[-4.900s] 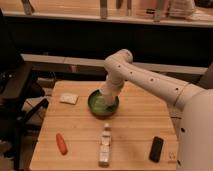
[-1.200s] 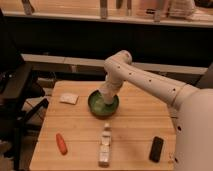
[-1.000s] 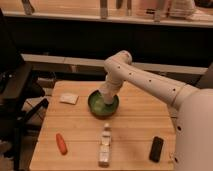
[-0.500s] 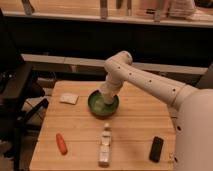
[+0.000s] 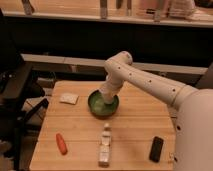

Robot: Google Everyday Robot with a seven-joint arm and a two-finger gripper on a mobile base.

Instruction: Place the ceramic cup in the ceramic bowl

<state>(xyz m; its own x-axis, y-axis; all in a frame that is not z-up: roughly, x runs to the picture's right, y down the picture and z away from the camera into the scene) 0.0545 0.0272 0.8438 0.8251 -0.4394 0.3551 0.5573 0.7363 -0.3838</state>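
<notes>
We read this as the placing step. The arm reaches in from three o'clock and bends down, so the gripper (image 5: 105,99) is held above the ceramic bowl (image 5: 92,104), near the middle of the table (image 5: 140,122). The jaws are drawn nearly together. Whether they pinch anything we cannot tell, because the pale wrist hides the fingertips.

We cannot pick out the ceramic cup as a separate shape. No small white cup stands anywhere else on the table, so we judge it is under or within the gripper.

If so, the next move calls for lowering the gripper, spreading the jaws and then lifting straight up. That way the cup stays upright on the bowl's floor and the fingers do not catch the dark rim.

Below the gripper, the green inside of the bowl shows nothing we can name. Taken from the bowl, a flat white packet (image 5: 69,98) lies at nine o'clock, a pale bottle (image 5: 104,146) at six, an orange item (image 5: 61,143) at seven and a black object (image 5: 157,149) at four. All of these lie apart from the bowl.
</notes>
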